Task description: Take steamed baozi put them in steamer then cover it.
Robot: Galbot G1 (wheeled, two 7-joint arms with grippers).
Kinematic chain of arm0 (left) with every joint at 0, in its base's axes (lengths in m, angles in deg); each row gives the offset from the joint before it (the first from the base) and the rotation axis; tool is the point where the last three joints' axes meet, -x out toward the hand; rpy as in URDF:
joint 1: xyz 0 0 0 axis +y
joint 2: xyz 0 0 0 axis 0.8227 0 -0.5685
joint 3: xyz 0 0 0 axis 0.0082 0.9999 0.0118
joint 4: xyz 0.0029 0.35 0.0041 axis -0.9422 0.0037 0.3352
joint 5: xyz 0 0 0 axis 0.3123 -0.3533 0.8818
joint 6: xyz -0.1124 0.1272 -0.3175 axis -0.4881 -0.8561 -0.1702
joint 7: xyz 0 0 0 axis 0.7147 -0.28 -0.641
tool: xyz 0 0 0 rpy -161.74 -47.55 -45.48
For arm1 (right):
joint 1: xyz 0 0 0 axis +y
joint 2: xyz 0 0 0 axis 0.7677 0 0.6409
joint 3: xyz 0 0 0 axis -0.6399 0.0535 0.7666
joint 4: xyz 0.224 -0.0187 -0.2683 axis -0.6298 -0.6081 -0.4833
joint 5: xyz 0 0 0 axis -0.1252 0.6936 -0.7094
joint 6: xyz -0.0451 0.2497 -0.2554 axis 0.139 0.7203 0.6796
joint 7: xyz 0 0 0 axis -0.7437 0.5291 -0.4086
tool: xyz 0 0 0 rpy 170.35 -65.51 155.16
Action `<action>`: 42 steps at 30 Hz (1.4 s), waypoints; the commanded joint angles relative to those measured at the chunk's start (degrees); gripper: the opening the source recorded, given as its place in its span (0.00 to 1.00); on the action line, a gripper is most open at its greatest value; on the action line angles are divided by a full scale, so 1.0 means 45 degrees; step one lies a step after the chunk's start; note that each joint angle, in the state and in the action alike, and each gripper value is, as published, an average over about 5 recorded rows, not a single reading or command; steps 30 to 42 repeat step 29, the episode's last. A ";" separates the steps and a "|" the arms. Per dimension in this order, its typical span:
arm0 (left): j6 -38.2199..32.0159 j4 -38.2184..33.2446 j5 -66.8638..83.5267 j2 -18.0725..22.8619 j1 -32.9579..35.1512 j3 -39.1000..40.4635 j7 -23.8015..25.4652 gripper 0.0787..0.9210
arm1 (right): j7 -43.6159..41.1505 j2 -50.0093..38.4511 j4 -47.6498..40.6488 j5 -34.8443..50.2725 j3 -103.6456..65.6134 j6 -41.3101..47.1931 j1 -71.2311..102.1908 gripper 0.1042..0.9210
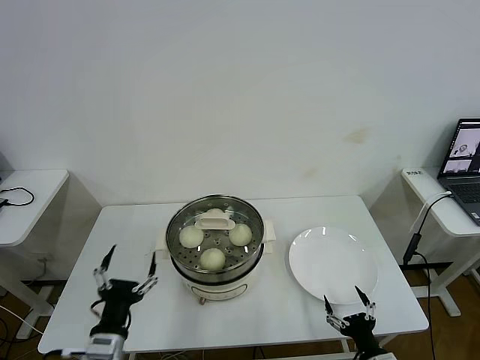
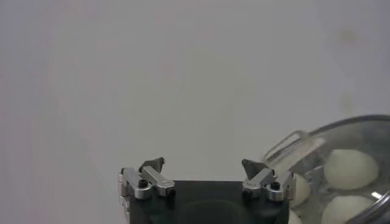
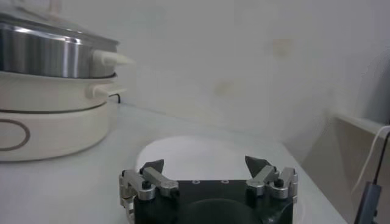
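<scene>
Steel and glass tell most of the story: the steamer (image 1: 215, 259) sits in the middle of the white bench (image 1: 135, 225), and the cover (image 1: 215, 225) already rests on its rim, cream handle up. Through the glass I count three steamed baozi (image 1: 214, 258) on the perforated tray, one toward my left, one toward my right, one nearer to me. Whether a fourth hides under the handle I cannot tell.

The white plate (image 1: 332, 262) to my right of the pot holds nothing, so as far as I can judge there are no buns left to carry over. Loading looks finished and the lid is on; I would call the task done or very nearly so, with nothing left but pulling my arms clear and perhaps checking that the lid sits flat all round. From my head view it appears level.

My left pincer (image 1: 127, 262) hangs just beside the pot on my left side, close to the near edge of the bench, its fingers spread wide and holding nothing. From its wrist view (image 2: 203, 171) the lid's rim and the buns under it show off to one side, apart from the fingertips.

My right pincer (image 1: 348, 304) is low at the near edge of the plate, also released and empty; its wrist view (image 3: 207, 170) looks across the bare plate toward the pot's cream base.
</scene>
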 commanded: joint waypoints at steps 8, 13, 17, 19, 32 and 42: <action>-0.1498 0.1258 0.4452 0.0109 0.1911 -0.1750 0.0390 0.88 | -0.0046 -0.0199 0.0376 0.0448 0.0587 0.0175 0.0134 0.88; -0.1255 0.1233 0.4455 0.0273 0.1933 -0.1660 0.0397 0.88 | -0.0079 -0.0240 0.0546 0.0679 0.0611 0.0221 0.0242 0.88; -0.1137 0.1227 0.4415 0.0311 0.1986 -0.1605 0.0506 0.88 | -0.0100 -0.0211 0.0600 0.0757 0.0728 0.0264 0.0286 0.88; -0.1080 0.1229 0.4357 0.0311 0.2013 -0.1552 0.0602 0.88 | -0.0111 -0.0221 0.0639 0.0758 0.0803 0.0273 0.0328 0.88; -0.1042 0.1399 0.3985 0.0560 0.2055 -0.1312 0.0874 0.88 | -0.0077 -0.0492 0.0643 0.0866 0.0866 0.0335 0.0476 0.88; -0.1042 0.1399 0.3985 0.0560 0.2055 -0.1312 0.0874 0.88 | -0.0077 -0.0492 0.0643 0.0866 0.0866 0.0335 0.0476 0.88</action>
